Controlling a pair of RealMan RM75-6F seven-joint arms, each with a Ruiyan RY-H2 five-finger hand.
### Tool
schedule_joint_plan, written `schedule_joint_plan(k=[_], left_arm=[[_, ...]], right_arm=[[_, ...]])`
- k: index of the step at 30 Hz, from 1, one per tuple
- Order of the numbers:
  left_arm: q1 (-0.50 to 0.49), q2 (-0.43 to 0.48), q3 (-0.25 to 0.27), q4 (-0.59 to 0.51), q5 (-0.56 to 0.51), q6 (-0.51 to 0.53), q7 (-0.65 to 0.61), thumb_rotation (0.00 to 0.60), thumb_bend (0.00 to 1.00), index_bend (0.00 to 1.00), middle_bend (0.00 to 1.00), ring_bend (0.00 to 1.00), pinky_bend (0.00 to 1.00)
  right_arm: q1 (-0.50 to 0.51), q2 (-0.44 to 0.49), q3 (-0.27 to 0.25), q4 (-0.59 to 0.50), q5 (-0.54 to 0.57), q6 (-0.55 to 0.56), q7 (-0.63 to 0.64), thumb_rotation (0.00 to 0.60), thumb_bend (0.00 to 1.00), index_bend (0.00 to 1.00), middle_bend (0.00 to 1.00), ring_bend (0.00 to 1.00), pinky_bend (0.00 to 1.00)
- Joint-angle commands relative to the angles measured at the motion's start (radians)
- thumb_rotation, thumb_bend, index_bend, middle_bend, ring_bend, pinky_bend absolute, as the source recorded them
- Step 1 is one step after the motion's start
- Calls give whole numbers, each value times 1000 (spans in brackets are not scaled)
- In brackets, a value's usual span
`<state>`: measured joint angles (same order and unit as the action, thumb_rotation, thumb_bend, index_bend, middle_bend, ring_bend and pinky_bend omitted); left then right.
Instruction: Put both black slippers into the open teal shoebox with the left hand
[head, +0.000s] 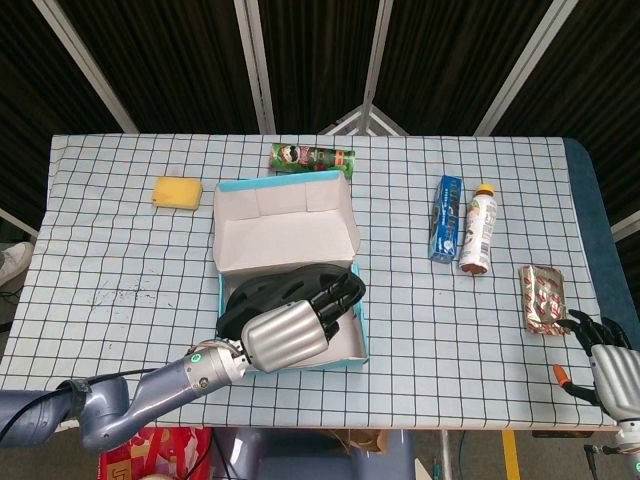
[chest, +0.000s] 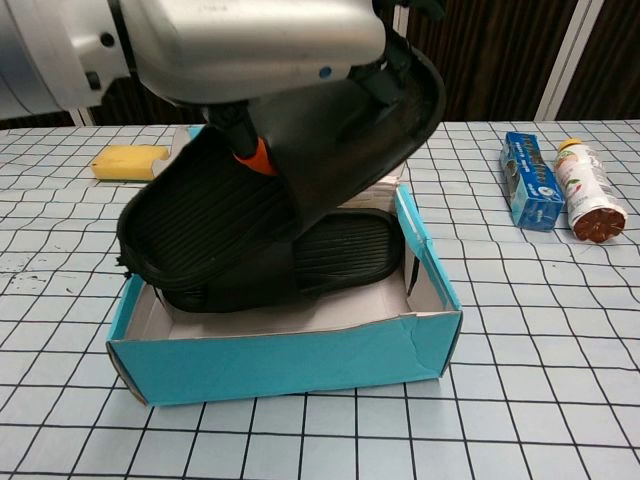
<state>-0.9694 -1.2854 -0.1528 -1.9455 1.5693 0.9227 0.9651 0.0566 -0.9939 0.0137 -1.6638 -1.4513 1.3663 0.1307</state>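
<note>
one slipper (chest: 250, 190) gripped under left hand (head: 292, 329), above shoebox (chest: 300, 365).

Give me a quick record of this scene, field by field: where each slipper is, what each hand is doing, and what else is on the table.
first slipper: lying flat inside the teal shoebox, mostly covered from above
second slipper: tilted over the box, above the first
left hand: grips the second slipper
right hand: at the table's near right corner, holding nothing
other items: yellow sponge, green can, blue carton, bottle, foil packet
</note>
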Motion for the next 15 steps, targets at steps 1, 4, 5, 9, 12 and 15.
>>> schedule_joint_plan(k=[1, 4, 5, 9, 12, 15], left_arm=[[-11, -34, 14, 42, 9, -16, -15, 600, 333, 535, 486, 68, 96], [-20, -74, 33, 99, 20, -35, -40, 600, 333, 535, 485, 68, 96], [-24, -90, 35, 120, 30, -34, -54, 600, 333, 535, 485, 68, 96], [-35, -128, 50, 174, 70, -33, -108, 600, 333, 535, 485, 68, 96], [-41, -146, 63, 202, 97, -34, -144, 600, 333, 535, 485, 68, 96], [-42, -155, 79, 219, 115, -39, -171, 600, 333, 534, 486, 68, 96]], right_arm=[[-1, 0, 0, 1, 1, 0, 0, 600, 364, 241, 156, 204, 93], [-1, 0, 0, 0, 2, -1, -2, 600, 364, 241, 156, 204, 93], [-1, 0, 0, 0, 3, -2, -4, 600, 364, 241, 156, 204, 93], [1, -1, 2, 0, 8, -5, -6, 600, 364, 241, 156, 204, 93], [2, -2, 3, 1, 12, -8, -8, 600, 364, 241, 156, 204, 93], [2, -1, 3, 0, 11, -9, -10, 600, 364, 241, 156, 204, 93]])
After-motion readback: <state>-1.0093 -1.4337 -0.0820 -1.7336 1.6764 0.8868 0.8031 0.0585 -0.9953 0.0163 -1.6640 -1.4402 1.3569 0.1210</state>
